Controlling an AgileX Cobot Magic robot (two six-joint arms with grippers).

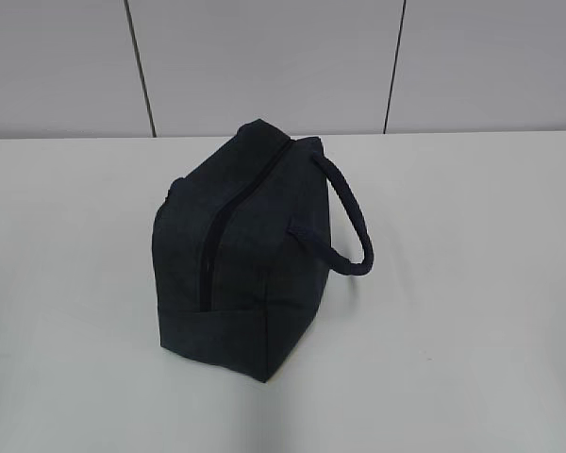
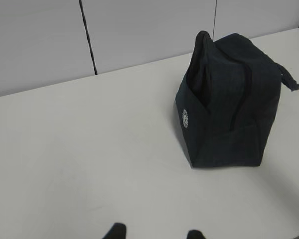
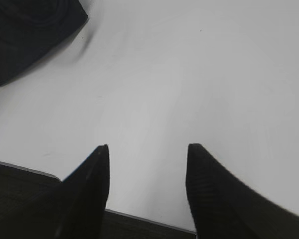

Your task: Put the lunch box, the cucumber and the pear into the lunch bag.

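The dark navy lunch bag [image 1: 241,250] stands on the white table [image 1: 472,283], its zipper line running along the top and its loop handle [image 1: 351,219] hanging to the right. It also shows in the left wrist view [image 2: 229,104] at the right and in the right wrist view [image 3: 30,35] at the top left corner. My left gripper [image 2: 155,233] is open and empty, well short of the bag. My right gripper [image 3: 148,147] is open and empty over the table's front edge. The lunch box, the cucumber and the pear are out of view.
A pale panelled wall [image 1: 264,57] stands behind the table. The table's front edge [image 3: 139,216] runs under my right gripper, with dark floor below it.
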